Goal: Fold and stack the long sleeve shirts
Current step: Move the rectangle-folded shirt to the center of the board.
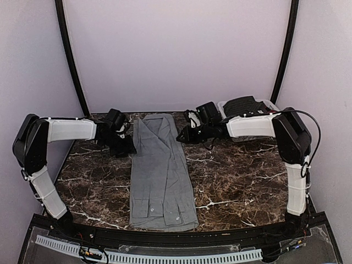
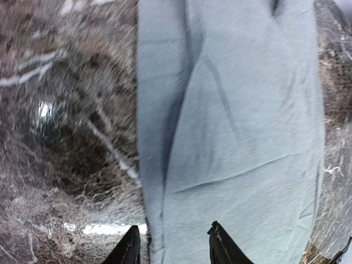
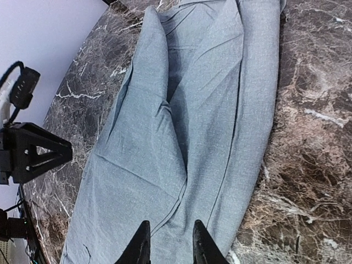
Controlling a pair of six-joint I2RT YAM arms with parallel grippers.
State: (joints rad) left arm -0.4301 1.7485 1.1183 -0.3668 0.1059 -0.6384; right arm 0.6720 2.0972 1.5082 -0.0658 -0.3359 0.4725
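A grey long sleeve shirt [image 1: 161, 170] lies on the marble table, folded lengthwise into a long narrow strip with its collar end at the back. My left gripper [image 1: 130, 146] is low at the strip's left edge near the far end. In the left wrist view [image 2: 175, 245] it is open, with one finger over the table and one over the cloth [image 2: 236, 137]. My right gripper [image 1: 182, 137] is at the strip's right edge, opposite the left. In the right wrist view [image 3: 170, 243] it is open just above the cloth [image 3: 181, 126]. Neither gripper holds anything.
A white basket [image 1: 268, 103] holding dark cloth [image 1: 242, 104] stands at the back right, behind my right arm. The left gripper also shows in the right wrist view [image 3: 33, 155]. Dark marble table [image 1: 242, 176] borders the shirt on both sides.
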